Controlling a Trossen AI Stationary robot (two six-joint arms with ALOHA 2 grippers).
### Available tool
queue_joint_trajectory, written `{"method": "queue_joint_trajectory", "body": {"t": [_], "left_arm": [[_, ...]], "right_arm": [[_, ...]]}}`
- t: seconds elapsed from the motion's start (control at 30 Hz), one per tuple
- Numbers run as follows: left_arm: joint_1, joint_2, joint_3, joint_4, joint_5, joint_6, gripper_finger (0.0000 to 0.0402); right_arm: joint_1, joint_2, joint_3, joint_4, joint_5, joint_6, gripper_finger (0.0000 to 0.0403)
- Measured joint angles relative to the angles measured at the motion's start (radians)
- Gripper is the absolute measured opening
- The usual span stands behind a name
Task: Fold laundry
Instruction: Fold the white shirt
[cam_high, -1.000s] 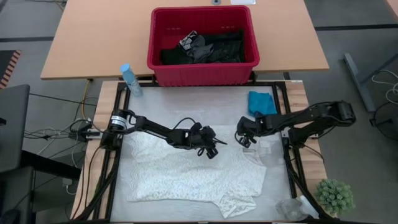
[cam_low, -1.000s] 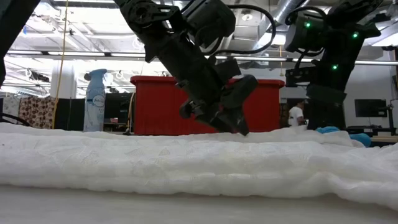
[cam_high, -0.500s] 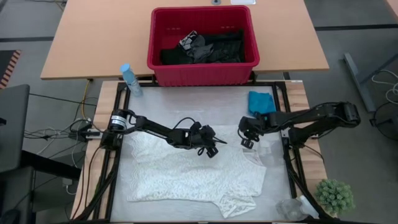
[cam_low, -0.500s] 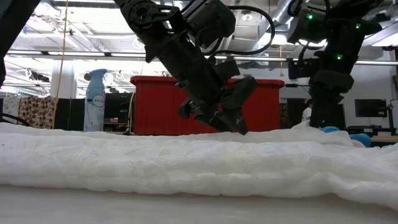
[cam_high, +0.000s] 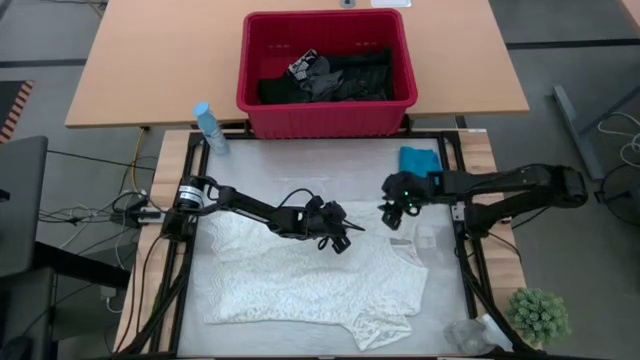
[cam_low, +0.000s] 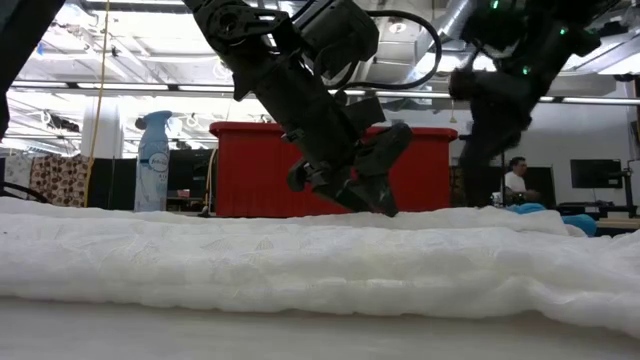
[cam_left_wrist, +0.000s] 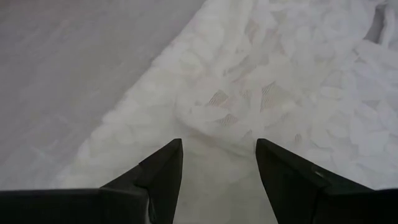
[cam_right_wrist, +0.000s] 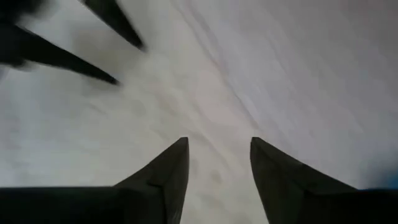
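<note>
The white lacy garment lies spread flat on the table's near half. My left gripper stands open and low at its far edge, and a raised pucker of the cloth shows ahead of its fingers. My right gripper hangs open above the garment's far right corner, with nothing between its fingers. A small teal garment lies at the far right. Black and dark grey garments sit in the red basket. My left gripper's fingers slant down onto the white garment's far edge from the table's left, one on each side of a strip of cloth. I cannot tell whether they touch the cloth.
The red basket stands on the wooden table beyond the far edge. A blue spray bottle stands at the far left corner. A small green plant and a clear plastic item are at the near right corner. A person shows in the room behind.
My right gripper has let go of the garment's far right corner, risen and tipped toward level, drifting a little toward the far edge. The corner, briefly lifted, has dropped back onto the table. My left gripper has kept still.
</note>
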Motion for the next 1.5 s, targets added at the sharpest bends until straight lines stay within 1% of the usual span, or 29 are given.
{"method": "queue_joint_trajectory", "body": {"t": [0.07, 0.17, 0.33, 0.43, 0.6, 0.77, 1.0, 1.13, 1.37, 1.5], "left_arm": [[0.0, 0.0, 0.0, -0.001, -0.001, 0.0, 0.0194], [0.0, 0.0, 0.0, 0.0, -0.002, 0.001, 0.0194], [0.0, 0.0, 0.0, -0.001, -0.002, 0.0, 0.0194], [0.0, 0.0, 0.0, -0.001, -0.002, 0.0, 0.0194], [0.0, 0.0, 0.0, -0.001, -0.004, 0.007, 0.0194], [0.0, 0.0, 0.0, -0.001, -0.004, 0.003, 0.0194], [0.0, 0.0, 0.0, -0.005, 0.002, 0.011, 0.0194], [0.0, 0.0, 0.0, -0.038, 0.003, 0.012, 0.0194], [0.001, 0.001, -0.044, -0.042, 0.0, -0.019, 0.0194], [0.003, -0.041, -0.037, -0.043, -0.004, -0.023, 0.0194]], "right_arm": [[0.02, -0.004, -0.02, 0.044, -0.013, -0.019, 0.0169], [0.057, -0.003, -0.079, 0.157, -0.059, -0.028, 0.0142], [0.106, 0.007, -0.185, 0.286, -0.052, 0.004, 0.0108], [0.107, 0.006, -0.227, 0.31, -0.035, 0.018, 0.0098], [0.1, 0.007, -0.295, 0.318, -0.021, 0.058, 0.0095], [0.097, 0.007, -0.324, 0.323, -0.021, 0.059, 0.0095], [0.067, 0.007, -0.325, 0.308, -0.019, 0.061, 0.0095], [0.053, 0.007, -0.325, 0.308, -0.019, 0.061, 0.0095], [0.047, 0.007, -0.325, 0.308, -0.019, 0.058, 0.0095], [0.047, 0.007, -0.325, 0.315, -0.019, 0.058, 0.0095]]}}
